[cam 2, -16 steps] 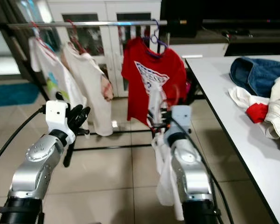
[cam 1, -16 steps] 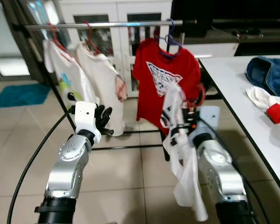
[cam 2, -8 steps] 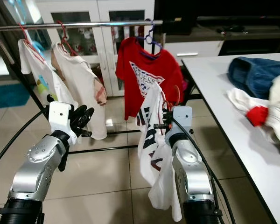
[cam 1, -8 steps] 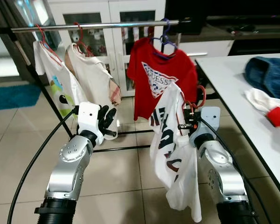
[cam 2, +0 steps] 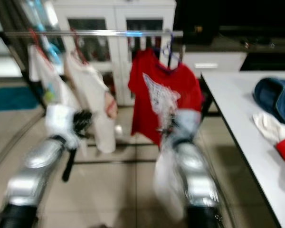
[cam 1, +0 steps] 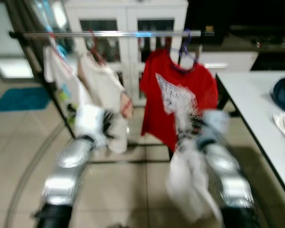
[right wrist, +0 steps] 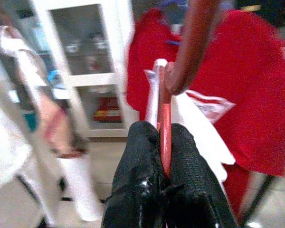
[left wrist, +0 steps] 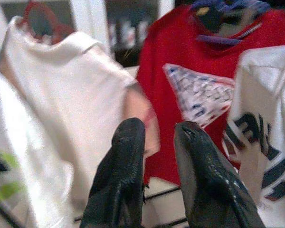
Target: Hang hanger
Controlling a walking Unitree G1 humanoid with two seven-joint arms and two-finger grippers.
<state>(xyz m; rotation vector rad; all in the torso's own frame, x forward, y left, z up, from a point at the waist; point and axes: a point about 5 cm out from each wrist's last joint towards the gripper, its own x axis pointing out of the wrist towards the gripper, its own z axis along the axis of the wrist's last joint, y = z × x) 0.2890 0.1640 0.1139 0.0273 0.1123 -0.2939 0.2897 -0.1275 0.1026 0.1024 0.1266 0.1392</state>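
Right wrist view: right tool (right wrist: pixel 162 164) pinches (tightly) hanger (right wrist: pixel 167 128).

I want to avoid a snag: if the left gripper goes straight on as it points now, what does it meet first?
Probably the cream shirt on the rail, near its edge beside the red shirt; the left gripper points at that border, and depth is unclear.

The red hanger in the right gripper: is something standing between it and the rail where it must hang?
Nothing visible blocks the way. The right gripper holds the red hanger with its white shirt below the rail, in front of the red T-shirt; bare rail lies beside that.
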